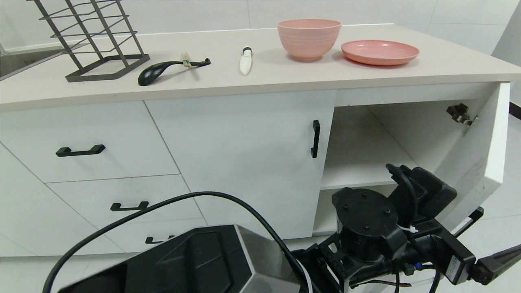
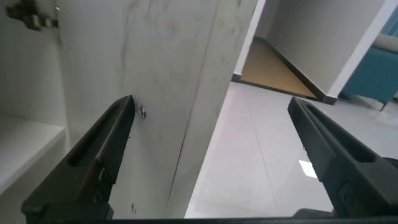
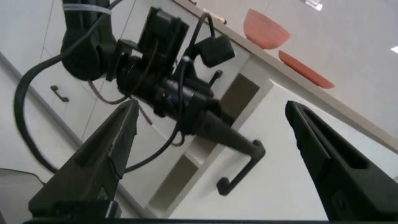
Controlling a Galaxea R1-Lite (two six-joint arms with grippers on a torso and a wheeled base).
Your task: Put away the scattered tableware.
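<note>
On the counter (image 1: 260, 77) lie a black spoon (image 1: 152, 73) across thin chopsticks (image 1: 186, 60), a small white knife (image 1: 246, 61), a pink bowl (image 1: 309, 38) and a pink plate (image 1: 379, 52). My left gripper (image 1: 486, 234) hangs low in front of the open cupboard, open and empty, well below the counter. Its own view shows the fingers spread around nothing (image 2: 211, 106), facing the cupboard door (image 2: 168, 93). My right gripper (image 3: 211, 109) is open and empty too, low down, looking up at the left gripper (image 3: 239, 167), the bowl (image 3: 266, 28) and the plate (image 3: 305, 68).
A black wire rack (image 1: 97, 40) stands at the counter's back left beside a sink (image 1: 20, 61). The right cupboard's door (image 1: 484, 142) is swung open, showing a bare shelf (image 1: 358, 158). Closed drawers with black handles (image 1: 80, 151) fill the left.
</note>
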